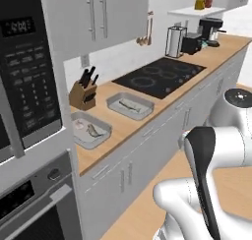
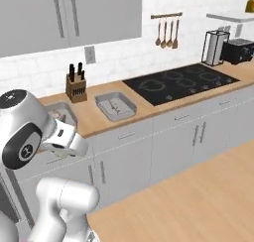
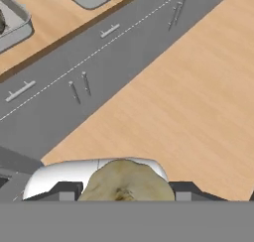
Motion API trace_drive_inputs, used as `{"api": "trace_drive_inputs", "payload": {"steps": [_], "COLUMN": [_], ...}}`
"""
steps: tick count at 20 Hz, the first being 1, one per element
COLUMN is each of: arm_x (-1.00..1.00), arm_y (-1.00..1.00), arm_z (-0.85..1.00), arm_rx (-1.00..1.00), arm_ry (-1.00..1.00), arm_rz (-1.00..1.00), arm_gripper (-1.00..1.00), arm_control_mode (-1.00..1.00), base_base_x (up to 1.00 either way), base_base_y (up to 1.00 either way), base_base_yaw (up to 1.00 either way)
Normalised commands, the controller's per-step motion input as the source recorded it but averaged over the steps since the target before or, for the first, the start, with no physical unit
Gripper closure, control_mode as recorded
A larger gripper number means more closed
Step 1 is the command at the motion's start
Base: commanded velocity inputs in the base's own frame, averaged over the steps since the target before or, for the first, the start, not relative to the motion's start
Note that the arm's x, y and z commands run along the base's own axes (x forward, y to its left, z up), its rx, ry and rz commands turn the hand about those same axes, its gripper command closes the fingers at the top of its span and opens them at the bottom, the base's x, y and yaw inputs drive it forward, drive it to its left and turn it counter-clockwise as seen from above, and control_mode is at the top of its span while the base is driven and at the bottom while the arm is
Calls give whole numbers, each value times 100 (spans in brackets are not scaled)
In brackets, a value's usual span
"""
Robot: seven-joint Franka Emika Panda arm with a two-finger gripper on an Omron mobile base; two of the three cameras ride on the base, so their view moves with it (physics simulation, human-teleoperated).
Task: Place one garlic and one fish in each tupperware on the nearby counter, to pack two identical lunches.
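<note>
The worktop (image 1: 129, 127) carries two grey trays, a black cooktop (image 1: 160, 76) and a knife block (image 1: 82, 94), and lies ahead of the jaws and well apart from them; below the jaws is wooden floor (image 3: 198, 87).

The left tray (image 1: 91, 131) sits just beside the oven column and holds one fish (image 1: 93, 131) and a pale garlic (image 1: 78, 125) beside it. The right tray (image 1: 130, 106) sits between the left tray and the cooktop and holds one fish (image 1: 129, 105). In the hand view both trays appear at the upper edge, far from the jaws, beyond the grey drawer fronts (image 3: 99, 62).

The gripper (image 3: 123, 192) holds a second garlic (image 3: 124, 182). The jaws stand part-way closed, one on either side of the bulb, touching it. This bulb is well apart from both trays.
</note>
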Motion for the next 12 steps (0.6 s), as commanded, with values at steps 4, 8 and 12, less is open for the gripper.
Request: {"api": "trace_drive_inputs", "payload": {"steps": [4,8,12], "arm_x": [0,0,0], "arm_y": [0,0,0], "arm_z": [0,0,0], "arm_rx": [0,0,0], "arm_ry": [0,0,0], "arm_rz": [0,0,0], "arm_gripper": [100,100,100], "arm_control_mode": [100,100,100], "base_base_x": [100,100,98], "base_base_y": [-75,-72,-76], "base_base_yaw": [50,55,58]}}
